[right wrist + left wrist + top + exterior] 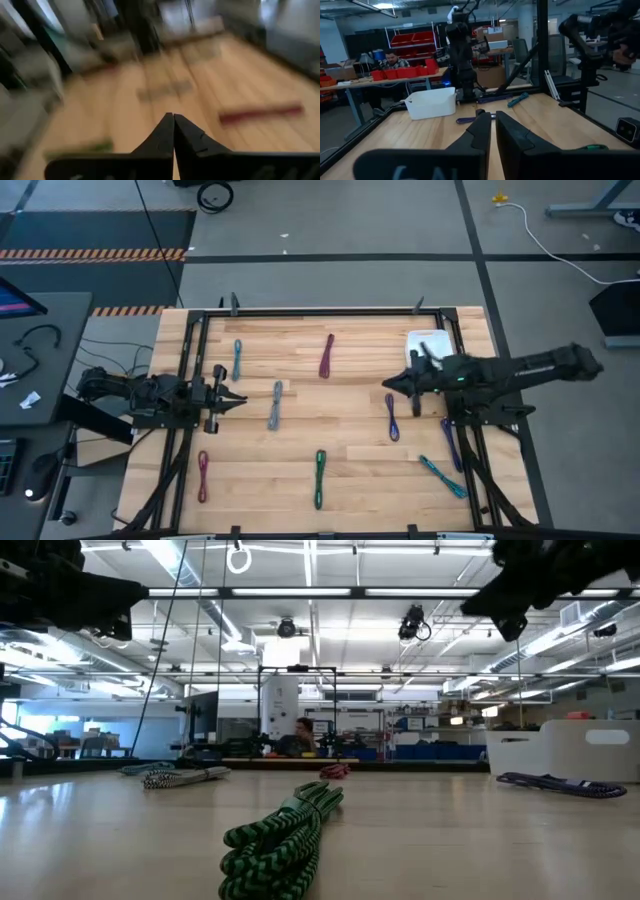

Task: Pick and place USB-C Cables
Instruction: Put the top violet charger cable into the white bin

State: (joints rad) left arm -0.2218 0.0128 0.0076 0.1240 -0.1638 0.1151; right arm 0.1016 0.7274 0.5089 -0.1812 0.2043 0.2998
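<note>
Eight thin folded USB-C cables (275,406) lie scattered on the wooden desk (360,490), none lifted. Left gripper (238,400) and right gripper (388,384) hover with jaws clenched, empty. Judged step: approach; next, pick one cable, open, descend, then carry it to the white plastic bin (428,341).

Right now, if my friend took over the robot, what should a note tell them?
Left pincer: shut, empty, held above the table's left side.
Right pincer: shut, empty, held above the right side near the white bin.
Cables all lie loose on the table: teal, grey-blue, maroon, red, green, purple, a second purple partly under the right arm, and another teal.
Done: no cable can be seen in the bin, though the arm hides part of it.
Left: pick up every cable and place it.
</note>
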